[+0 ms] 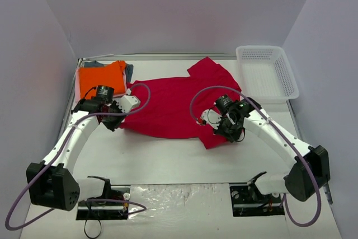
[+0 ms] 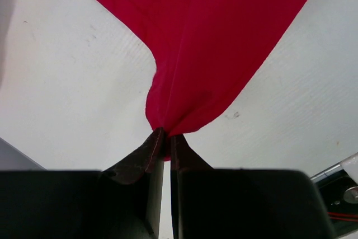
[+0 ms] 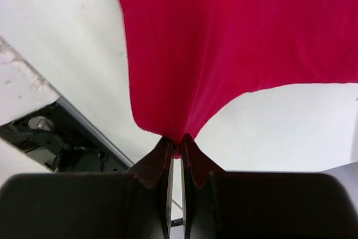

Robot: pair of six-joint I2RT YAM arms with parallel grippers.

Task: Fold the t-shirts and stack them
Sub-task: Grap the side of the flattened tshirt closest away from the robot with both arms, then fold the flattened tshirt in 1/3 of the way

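A large crimson-red t-shirt (image 1: 173, 104) lies spread across the middle of the table. My left gripper (image 1: 116, 120) is shut on its near left edge, and in the left wrist view (image 2: 166, 134) the red cloth (image 2: 212, 43) bunches into the pinched fingertips and hangs slightly lifted. My right gripper (image 1: 230, 131) is shut on the shirt's near right corner; the right wrist view (image 3: 178, 141) shows the cloth (image 3: 235, 37) gathered between its tips. A folded orange t-shirt (image 1: 100, 78) rests on a stack at the back left, with a grey-blue one (image 1: 129, 71) peeking out beneath.
A white mesh basket (image 1: 267, 74) stands at the back right, beside the red shirt's sleeve. The folded stack sits close behind my left arm. White walls enclose the table on three sides. The arm bases (image 1: 103, 198) sit at the near edge.
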